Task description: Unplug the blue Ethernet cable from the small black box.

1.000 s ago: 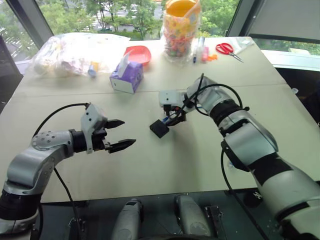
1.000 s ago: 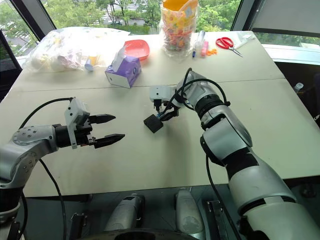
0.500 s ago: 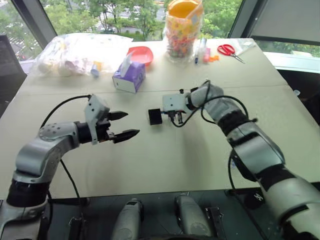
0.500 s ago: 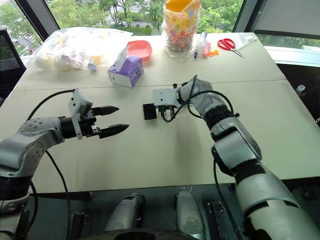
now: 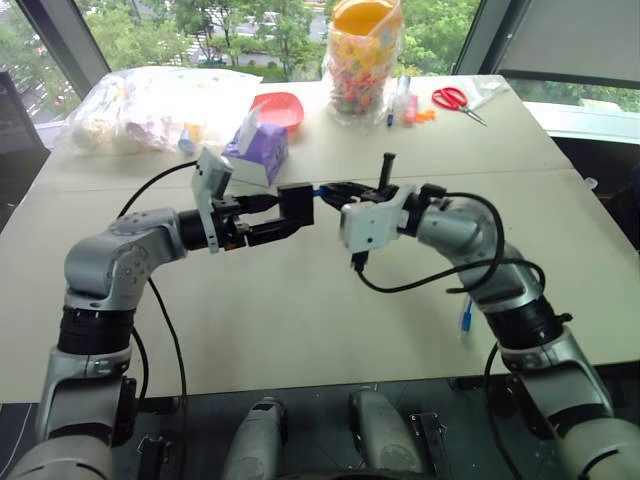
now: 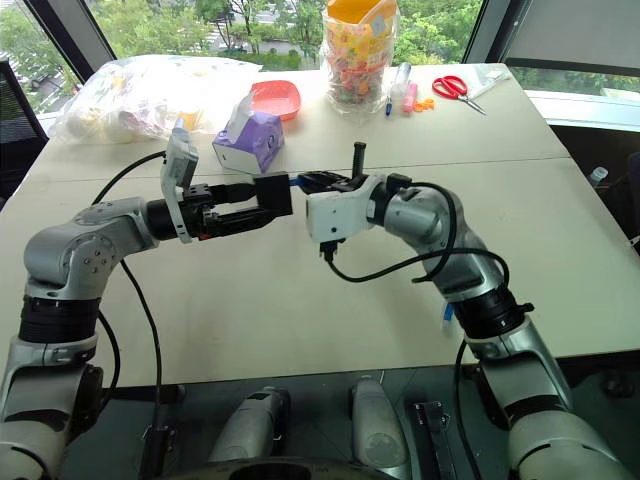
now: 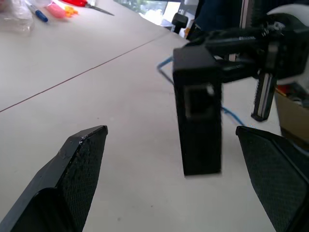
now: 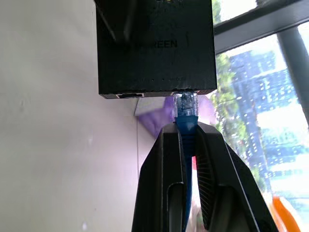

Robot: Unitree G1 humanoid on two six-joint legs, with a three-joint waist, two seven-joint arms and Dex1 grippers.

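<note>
Matte black small black box (image 6: 272,193) with faint pale lettering on one face, seen in right wrist view. Light-blue blue Ethernet cable (image 8: 186,122), plug end translucent clear. Black fingers (image 7: 72,169) on left gripper (image 6: 262,202), textured pads; black right gripper (image 8: 186,140) too. Pale beige table (image 5: 300,330). Purple-and-white tissue box (image 5: 256,155). Red bowl (image 5: 277,107). Clear jar (image 5: 363,65) with orange lid, multicoloured contents. Red-handled scissors (image 5: 456,100). Clear plastic bag (image 5: 150,105), pale mixed contents.
</note>
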